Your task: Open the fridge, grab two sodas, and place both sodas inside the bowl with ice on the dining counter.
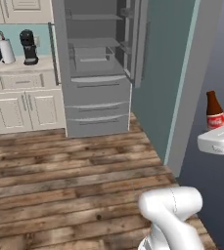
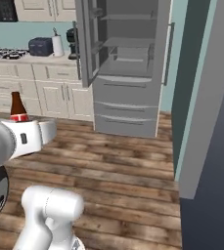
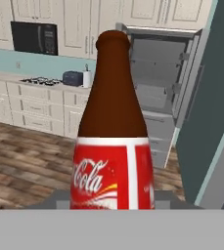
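Claw [image 3: 112,197] clamped on upright soda bottle [image 3: 112,141], raised above wood floor [image 1: 59,185], well apart from open fridge [image 1: 96,68]. Red label legible up close from hand; toaster [image 2: 40,46] sharper from right base.

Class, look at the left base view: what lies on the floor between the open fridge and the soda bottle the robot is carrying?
Bare wooden floor, then the teal wall's end, between fridge and soda bottle.
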